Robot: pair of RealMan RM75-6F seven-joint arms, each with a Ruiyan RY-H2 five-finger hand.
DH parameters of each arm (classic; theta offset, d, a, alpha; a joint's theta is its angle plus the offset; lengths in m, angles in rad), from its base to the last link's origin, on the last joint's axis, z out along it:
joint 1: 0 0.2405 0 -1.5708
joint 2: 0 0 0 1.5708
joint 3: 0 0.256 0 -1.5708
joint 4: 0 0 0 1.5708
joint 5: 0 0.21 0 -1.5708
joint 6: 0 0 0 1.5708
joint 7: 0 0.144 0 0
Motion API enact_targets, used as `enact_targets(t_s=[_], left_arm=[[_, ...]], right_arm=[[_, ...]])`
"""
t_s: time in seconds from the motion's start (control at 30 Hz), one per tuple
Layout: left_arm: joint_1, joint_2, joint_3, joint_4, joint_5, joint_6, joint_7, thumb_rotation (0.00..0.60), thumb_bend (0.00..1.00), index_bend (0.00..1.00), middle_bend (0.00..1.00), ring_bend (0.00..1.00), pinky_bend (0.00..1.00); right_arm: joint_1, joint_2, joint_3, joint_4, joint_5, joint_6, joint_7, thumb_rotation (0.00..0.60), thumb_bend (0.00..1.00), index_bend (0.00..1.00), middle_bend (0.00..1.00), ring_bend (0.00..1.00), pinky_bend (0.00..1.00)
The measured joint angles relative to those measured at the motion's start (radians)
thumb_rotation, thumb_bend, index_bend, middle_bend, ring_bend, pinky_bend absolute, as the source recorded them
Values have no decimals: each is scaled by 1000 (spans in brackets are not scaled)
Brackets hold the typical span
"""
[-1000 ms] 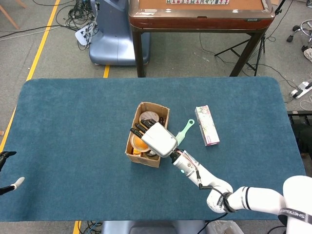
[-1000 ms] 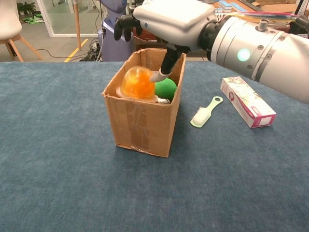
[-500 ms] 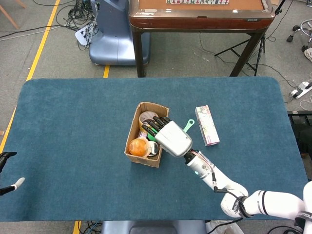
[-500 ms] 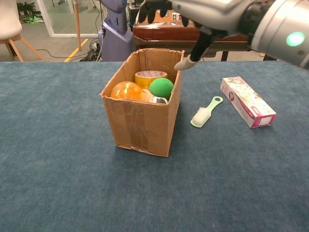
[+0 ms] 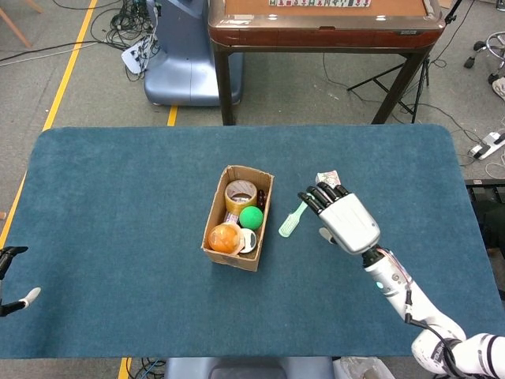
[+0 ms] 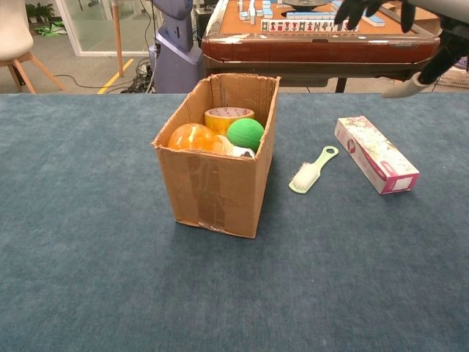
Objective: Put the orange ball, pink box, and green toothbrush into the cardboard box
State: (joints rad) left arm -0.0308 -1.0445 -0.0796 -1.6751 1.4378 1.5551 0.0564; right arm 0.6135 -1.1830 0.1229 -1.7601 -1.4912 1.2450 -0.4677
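Left hand (image 5: 16,303): seen only as fingertips at the table's near left edge; the fingers are apart.
Right hand (image 5: 345,219): held above the table, fingers spread, nothing gripped.
Pink box (image 6: 375,153): lying flat beneath the right hand (mostly hidden in the head view).
Green toothbrush (image 6: 312,169): lying just left of the right hand.
Cardboard box (image 6: 217,186): placed further left of the hand.
Orange ball (image 6: 191,138): resting inside the box, near corner.
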Motion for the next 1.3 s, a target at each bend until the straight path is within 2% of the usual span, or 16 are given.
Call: enact_targets(t_s=[0.27, 0.57, 0.67, 0.9, 1.3], left_arm=[[-4, 0, -2, 0, -7, -9, 3, 600, 112, 256, 278, 258, 416], [-4, -6, 1, 5, -5, -11, 9, 600, 112, 256, 278, 258, 416], [-6, -7, 0, 6, -8, -15, 11, 600, 112, 256, 278, 258, 416], [-9, -10, 1, 6, -11, -23, 17, 600, 112, 256, 278, 258, 416], [-8, -8, 2, 5, -10, -23, 12, 600, 112, 256, 278, 258, 416]], right_arm=[[-38, 26, -33, 69, 39, -32, 24, 600, 0, 250, 275, 224, 432], [-56, -2, -69, 221, 68, -93, 8, 600, 0, 250, 184, 150, 310], [-61, -25, -76, 288, 79, -112, 22, 600, 0, 213, 139, 105, 259], [-60, -120, -80, 471, 104, -167, 60, 600, 0, 103, 28, 0, 164], [-8, -316, -63, 750, 108, -256, 136, 600, 0, 99, 14, 0, 150]])
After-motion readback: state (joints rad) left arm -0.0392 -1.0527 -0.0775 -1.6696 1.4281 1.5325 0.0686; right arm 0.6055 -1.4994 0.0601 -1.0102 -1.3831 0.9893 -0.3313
